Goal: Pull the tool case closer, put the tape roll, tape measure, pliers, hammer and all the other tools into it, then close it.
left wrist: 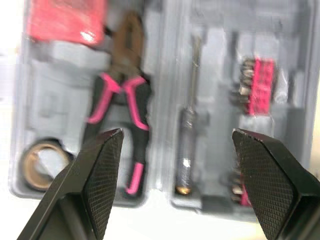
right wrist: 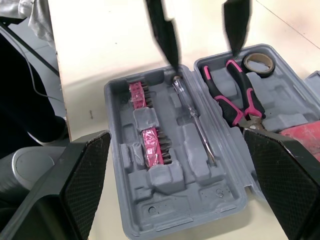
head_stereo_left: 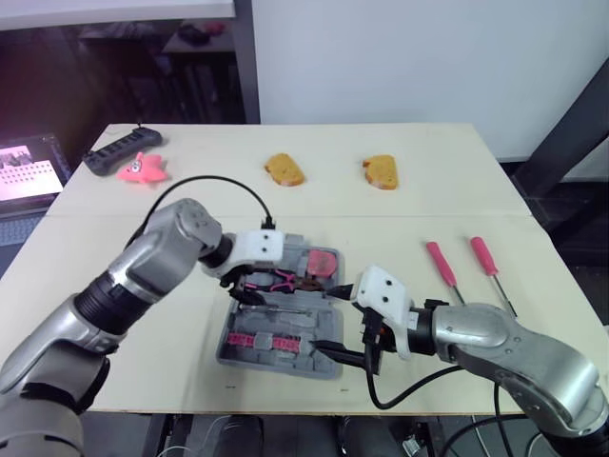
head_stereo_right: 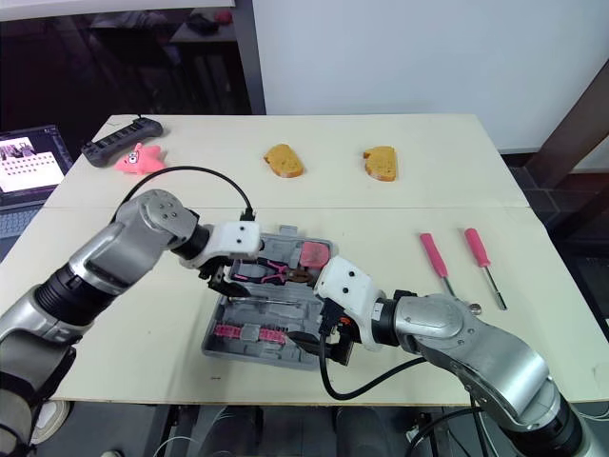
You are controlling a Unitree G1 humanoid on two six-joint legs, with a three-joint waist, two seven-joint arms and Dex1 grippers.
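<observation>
- Right end effector [head_stereo_left: 350, 352]: at the near right corner of the case, well above its right edge, black fingers spread wide, pinching nothing.
- Open grey moulded-plastic tool case [right wrist: 175, 210]: flat on the pale worktop [head_stereo_left: 428, 209], near the front edge, both halves facing up.
- Near half: two pink strips of driver bits [right wrist: 152, 147] in their slots; beside them a slim screwdriver with a clear handle [right wrist: 192, 112] lies in its groove.
- Far half: pink-and-black pliers [left wrist: 127, 95] seated; brown tape roll [right wrist: 260, 71] in the corner pocket by the plier handles; red tape measure [head_stereo_left: 324, 262] at the opposite end, by the plier jaws.
- Left end effector [head_stereo_left: 244, 289]: over the case's left side, above the plier handles, fingers apart, empty.
- Right of the case, well apart: two pink-handled screwdrivers [head_stereo_left: 441, 265] lying side by side on the worktop.
- Farther back: two orange-brown bread-shaped pieces [head_stereo_left: 284, 169].
- Far left corner: a pink toy [head_stereo_left: 141, 169] touching a black handheld controller [head_stereo_left: 119, 149].
</observation>
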